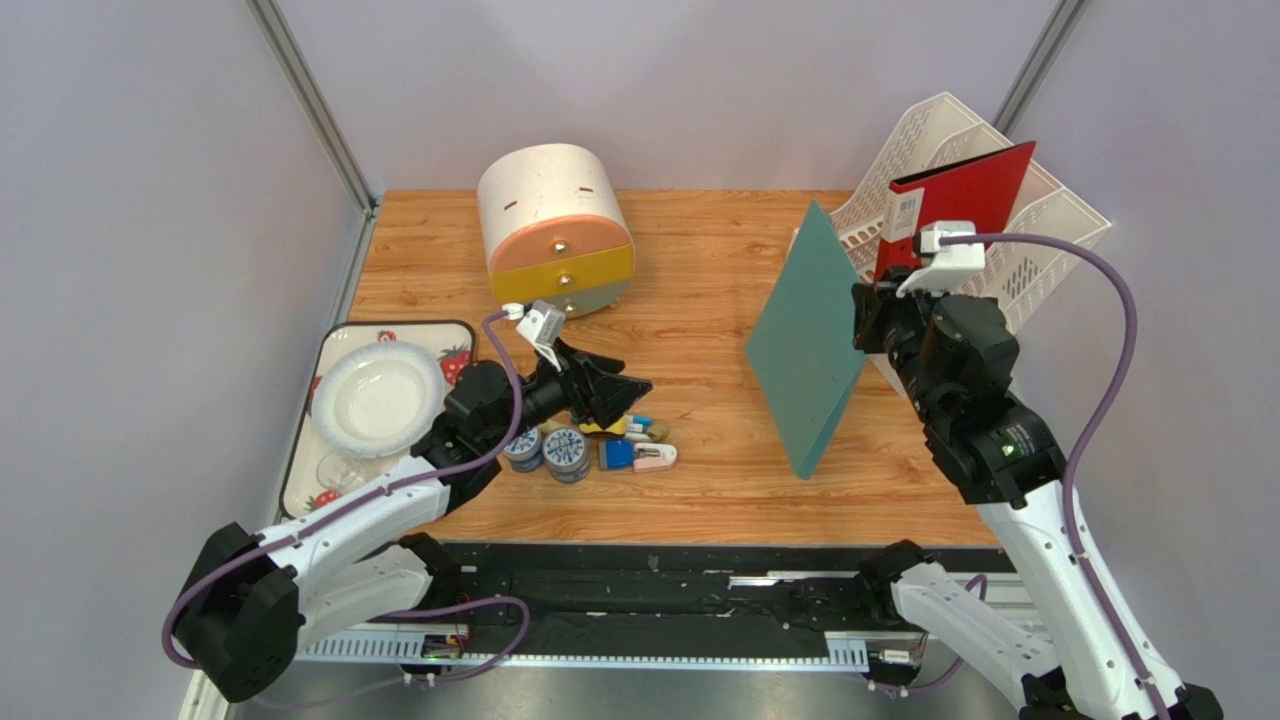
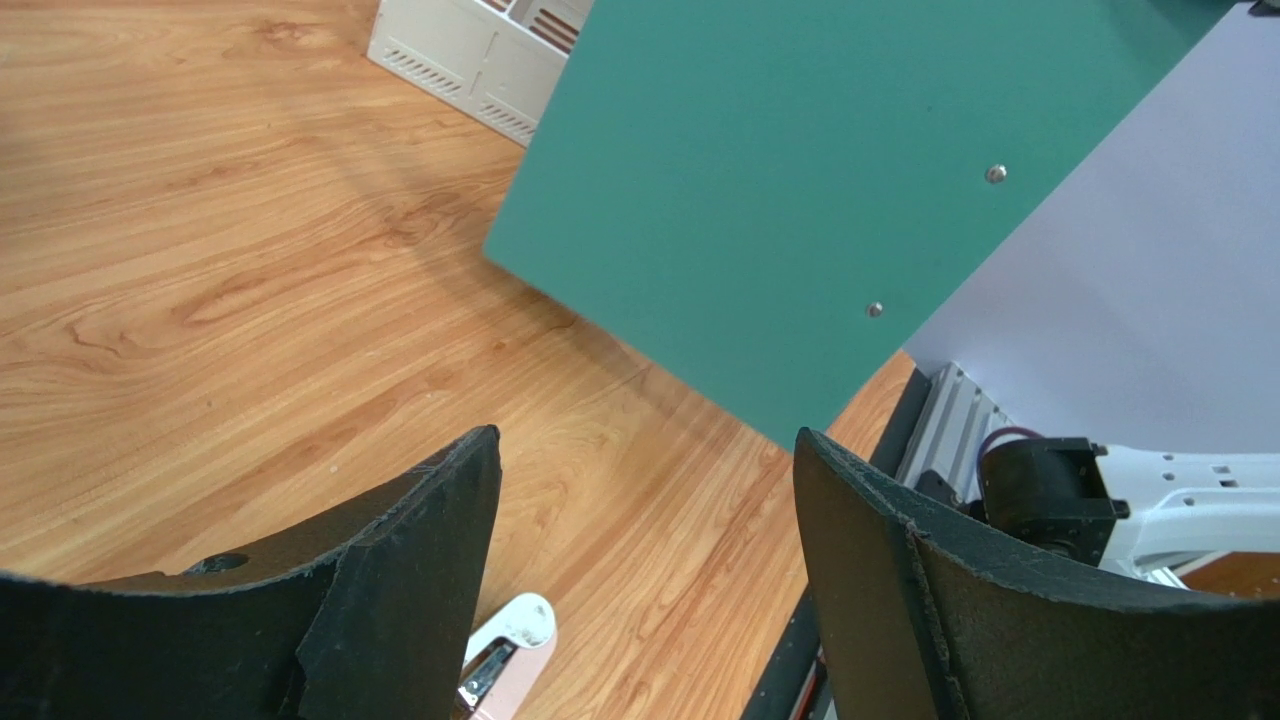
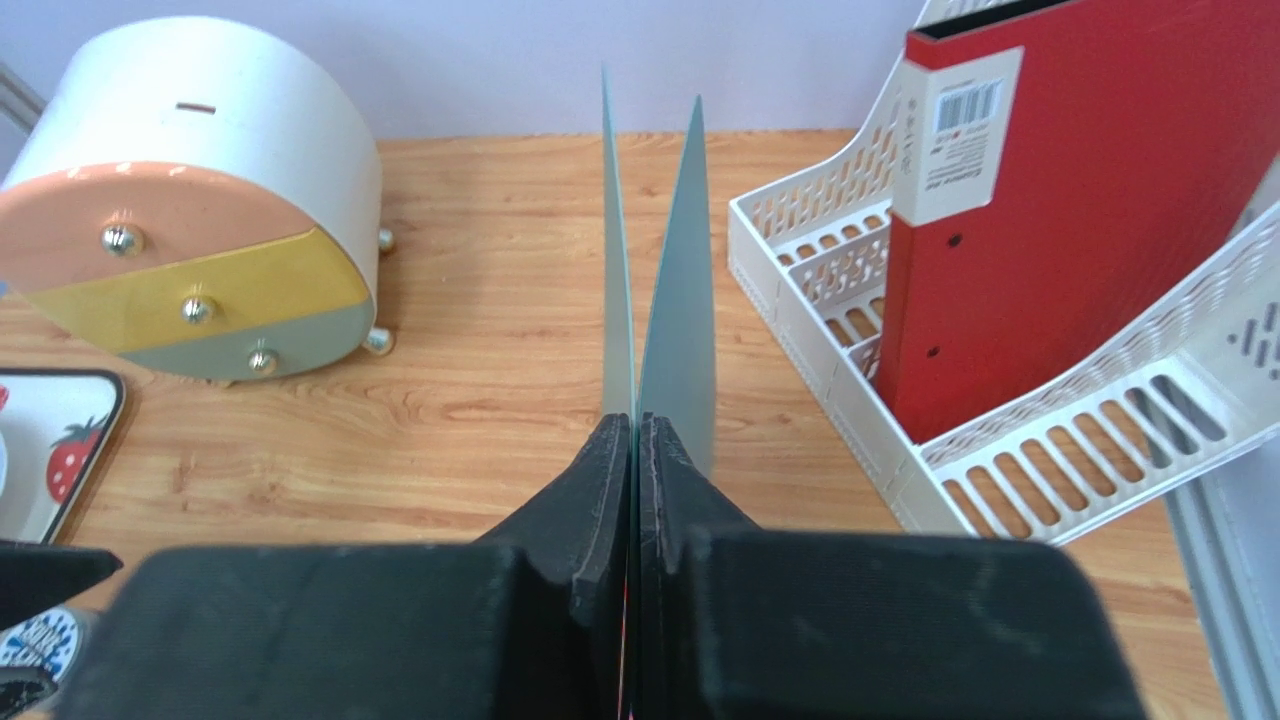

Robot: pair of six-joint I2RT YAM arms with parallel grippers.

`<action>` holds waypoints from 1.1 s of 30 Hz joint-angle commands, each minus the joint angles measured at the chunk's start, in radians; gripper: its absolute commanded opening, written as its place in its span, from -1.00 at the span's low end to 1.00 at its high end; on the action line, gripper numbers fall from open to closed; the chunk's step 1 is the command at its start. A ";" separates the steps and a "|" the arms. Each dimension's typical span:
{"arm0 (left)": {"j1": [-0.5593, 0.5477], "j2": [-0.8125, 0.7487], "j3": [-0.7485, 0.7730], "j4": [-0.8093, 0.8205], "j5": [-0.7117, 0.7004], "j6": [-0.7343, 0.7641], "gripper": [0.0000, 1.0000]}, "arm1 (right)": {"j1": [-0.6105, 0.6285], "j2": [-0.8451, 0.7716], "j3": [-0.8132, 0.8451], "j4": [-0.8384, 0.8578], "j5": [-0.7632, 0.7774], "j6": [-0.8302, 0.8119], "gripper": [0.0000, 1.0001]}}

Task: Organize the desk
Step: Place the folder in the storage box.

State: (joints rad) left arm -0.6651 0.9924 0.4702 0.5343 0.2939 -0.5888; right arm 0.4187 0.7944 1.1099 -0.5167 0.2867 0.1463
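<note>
The wood-grain desk (image 1: 691, 255) holds a scatter of small items. My right gripper (image 3: 634, 428) is shut on the edge of a green folder (image 1: 809, 342), which hangs upright above the desk just left of the white file rack (image 1: 1037, 248). In the right wrist view the green folder (image 3: 654, 300) stands edge-on, its covers fanned slightly apart. My left gripper (image 2: 646, 450) is open with nothing between its fingers, hovering over the pile of small items (image 1: 594, 446) at the front left. A pink-and-white stapler (image 2: 504, 645) shows under its left finger.
A red binder (image 1: 962, 203) stands in the file rack. A round drawer box (image 1: 556, 225) in white, peach and yellow sits at the back. A strawberry-print tray (image 1: 323, 435) with a white plate (image 1: 373, 398) lies at the left edge. Small round tins (image 1: 564, 450) lie beside the stapler.
</note>
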 commanded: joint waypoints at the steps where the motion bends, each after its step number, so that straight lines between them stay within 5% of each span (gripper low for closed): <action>1: 0.002 -0.018 0.035 0.052 0.008 -0.006 0.59 | 0.005 0.008 0.076 0.003 0.075 -0.030 -1.00; 24: 0.002 -0.057 0.004 0.041 -0.032 -0.008 0.60 | 0.063 -0.006 -0.137 -0.114 0.040 0.024 -0.99; 33: 0.002 -0.087 -0.011 0.039 -0.036 -0.011 0.60 | 0.060 -0.024 -0.117 -0.215 -0.020 0.073 -0.46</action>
State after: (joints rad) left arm -0.6651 0.9321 0.4652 0.5426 0.2596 -0.5957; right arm 0.4713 0.7635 0.9943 -0.6044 0.3161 0.1738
